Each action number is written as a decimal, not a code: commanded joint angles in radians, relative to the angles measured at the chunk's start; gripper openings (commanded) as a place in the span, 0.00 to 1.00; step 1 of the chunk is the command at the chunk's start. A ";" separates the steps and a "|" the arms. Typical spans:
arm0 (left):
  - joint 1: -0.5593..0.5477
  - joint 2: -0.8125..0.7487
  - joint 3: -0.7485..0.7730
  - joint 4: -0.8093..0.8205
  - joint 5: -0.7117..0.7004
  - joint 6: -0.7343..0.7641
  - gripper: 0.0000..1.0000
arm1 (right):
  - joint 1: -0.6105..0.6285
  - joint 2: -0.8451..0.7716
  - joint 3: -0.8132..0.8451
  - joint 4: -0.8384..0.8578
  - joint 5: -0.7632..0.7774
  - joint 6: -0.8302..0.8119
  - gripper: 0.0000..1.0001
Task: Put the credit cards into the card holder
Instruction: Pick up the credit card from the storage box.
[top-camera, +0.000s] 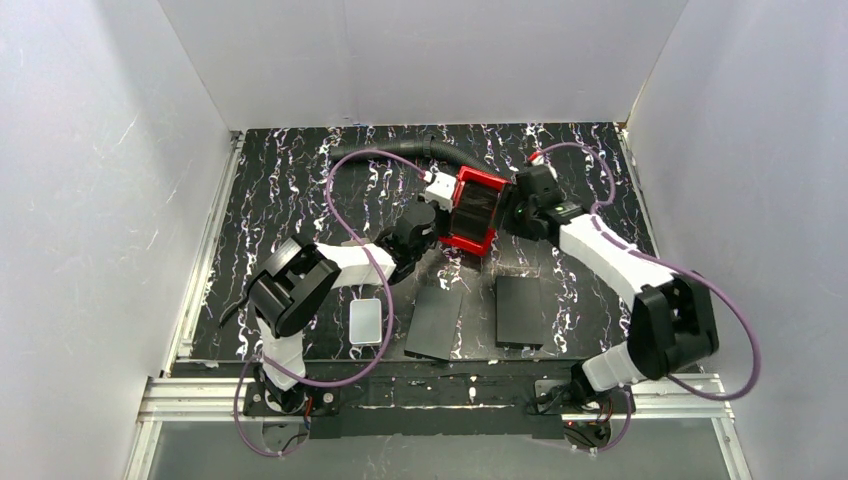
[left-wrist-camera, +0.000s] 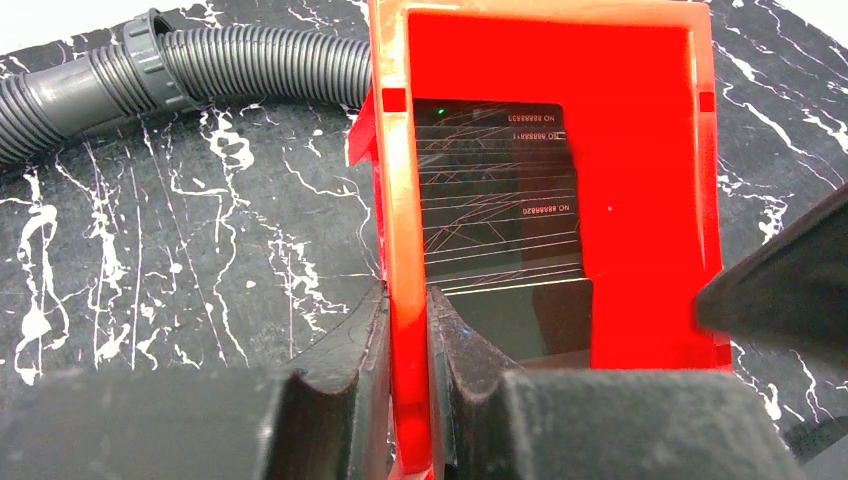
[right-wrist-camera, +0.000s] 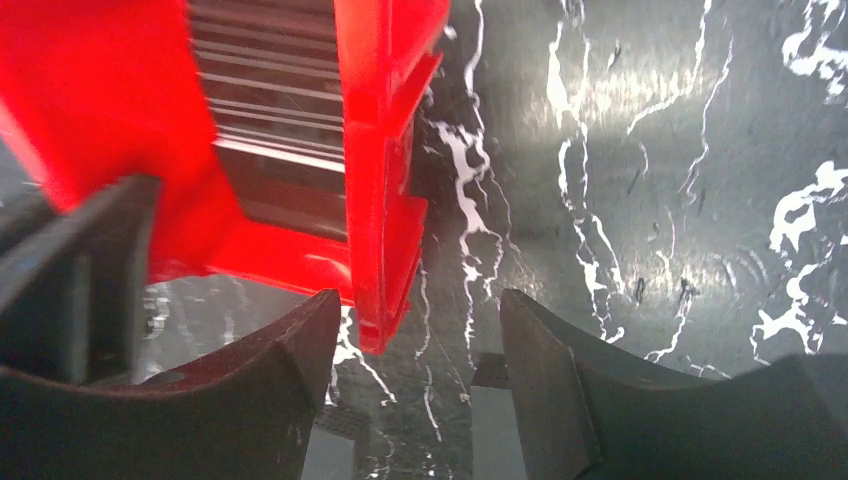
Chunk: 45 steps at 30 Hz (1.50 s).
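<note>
**Figure: Fanned cards lying in the tray, one arm clamped on it**

I am clamping my left gripper on the red tray by its left wall. My right gripper is standing open astride the opposite wall, not pinching it. The credit cards are lying fanned at frame centre inside the tray. They are probably light, stiff and slick, best pinched by an overhanging edge. The red tray is the card holder.

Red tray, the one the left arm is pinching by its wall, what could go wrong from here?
The left gripper clamps only one thin wall of the red tray, so the tray may pivot or slip. The credit cards lie loose inside; a tilt could spill them. The right gripper, jaws open, straddles the opposite wall and might knock it.
</note>
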 joint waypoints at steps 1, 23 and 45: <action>-0.021 -0.063 0.013 0.079 -0.029 -0.020 0.00 | 0.092 0.063 0.068 -0.041 0.223 0.047 0.68; -0.043 -0.094 0.031 -0.115 -0.057 -0.180 0.26 | 0.241 0.148 -0.155 0.516 0.703 -0.141 0.01; 0.030 -0.567 -0.177 -0.609 0.037 -0.488 0.67 | 0.278 0.003 -0.527 1.143 0.711 -0.392 0.01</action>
